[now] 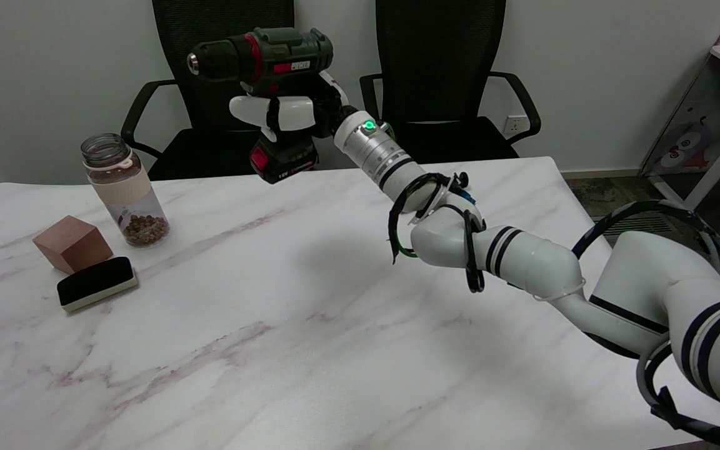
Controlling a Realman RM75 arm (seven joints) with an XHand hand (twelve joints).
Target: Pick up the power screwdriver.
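Power screwdriver (260,59) is held up in the air, well clear of the marble tabletop (310,325), out over its far edge in front of the two black office chairs (438,69). Its handle is gripped by the right hand (288,114), white fingers (250,111) wrapped closed around it, so the dark green body sits above the hand and the black-and-red battery pack (284,159) hangs just below. The chuck is pointed toward the picture's left. A green light is seen glowing on the wrist (369,126).

Over on the left side of the tabletop, a glass jar (125,190) with brown bits in the bottom is stood upright. Near it a brown block (72,242) is set, with a black-topped eraser (97,283) just beside that.
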